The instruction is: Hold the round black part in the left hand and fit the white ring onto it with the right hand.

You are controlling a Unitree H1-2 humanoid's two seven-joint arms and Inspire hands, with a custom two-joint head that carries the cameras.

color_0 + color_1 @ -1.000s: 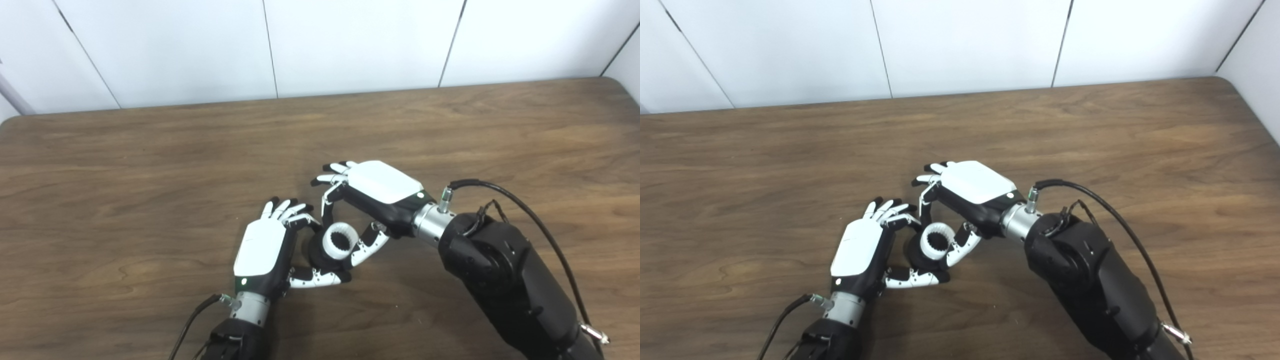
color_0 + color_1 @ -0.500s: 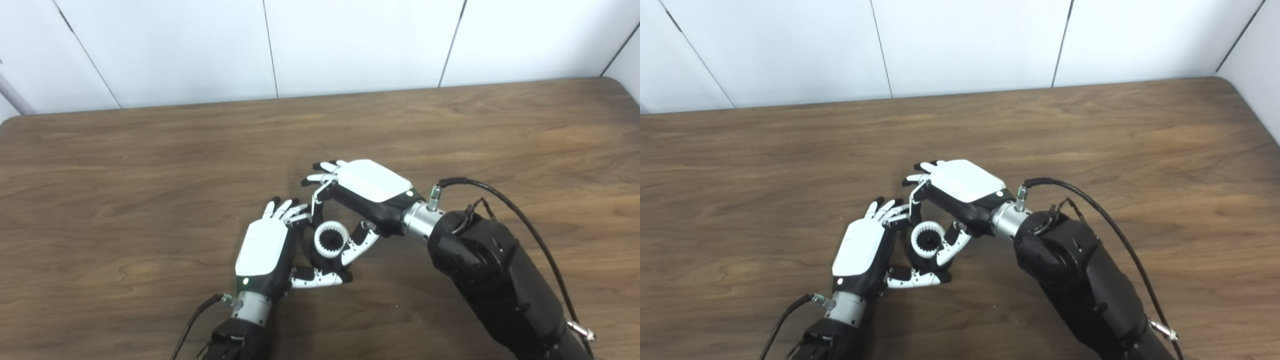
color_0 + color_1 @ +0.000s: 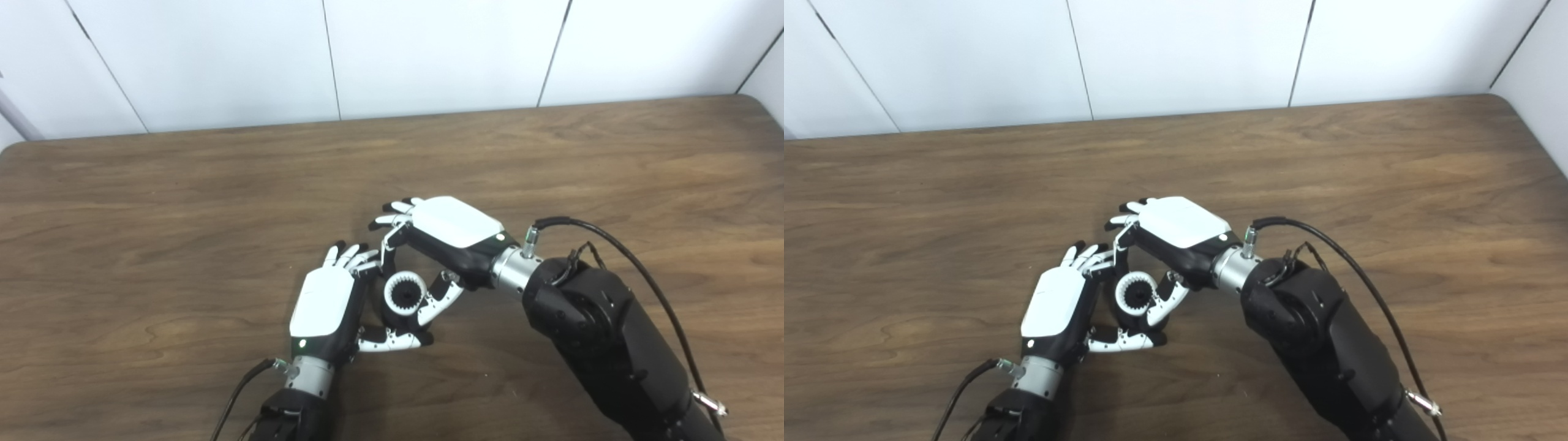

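Observation:
My left hand sits palm-inward near the table's front centre, its fingers and thumb curled around the round black part, which is mostly hidden. The white ring, toothed on its inside, lies on top of that black part. My right hand reaches over from the right and pinches the ring between thumb and fingers. In the right eye view the ring shows a dark centre, with the left hand beside it and the right hand above.
The brown wooden table spreads out on all sides of the hands. White wall panels stand behind its far edge. Cables run along the right forearm and out of the left wrist.
The right hand shifted the white ring a little left, closer to my left hand, until it lay more centred over the black part. In the last half second little moved.

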